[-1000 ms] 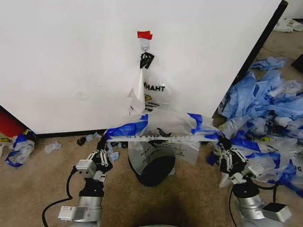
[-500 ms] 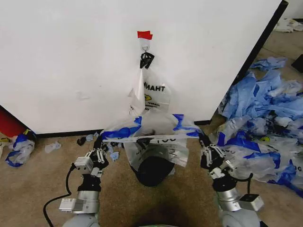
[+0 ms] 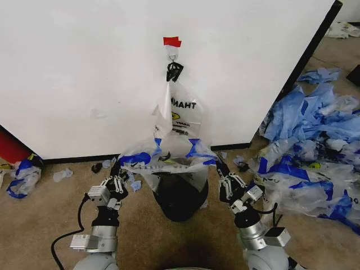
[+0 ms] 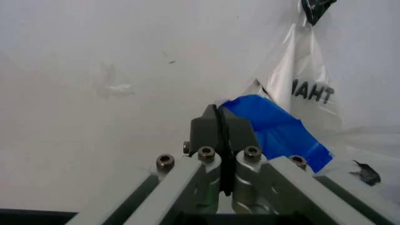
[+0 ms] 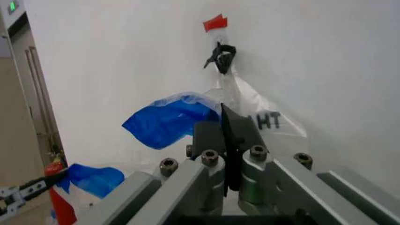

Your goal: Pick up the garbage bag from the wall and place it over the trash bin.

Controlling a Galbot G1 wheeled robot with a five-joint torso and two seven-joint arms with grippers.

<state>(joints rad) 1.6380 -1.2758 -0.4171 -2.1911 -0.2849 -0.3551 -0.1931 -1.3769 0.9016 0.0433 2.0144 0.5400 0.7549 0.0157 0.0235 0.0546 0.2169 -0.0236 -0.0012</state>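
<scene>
The garbage bag (image 3: 169, 159), thin clear plastic with blue handles, hangs stretched between both grippers just above the trash bin (image 3: 180, 201), a black mesh basket on the floor at the foot of the wall (image 3: 84, 73). My left gripper (image 3: 122, 165) is shut on the bag's left blue handle (image 4: 275, 127). On the other side my right gripper (image 3: 218, 167) is shut on the right blue handle (image 5: 167, 119). The bag's lower part drapes over the bin's rim and hides its back edge.
A clear bag with black lettering (image 3: 181, 112) hangs from the hook (image 3: 173, 56) under the red tape (image 3: 171, 41). Heaped blue and clear bags (image 3: 315, 129) cover the floor to the right. Bag scraps (image 3: 22, 171) and a red object (image 3: 10, 149) lie at the left.
My right gripper has swung leftward toward the bin with its handle. The bag's mouth has narrowed and sagged lower over the bin. The left gripper has barely moved.
</scene>
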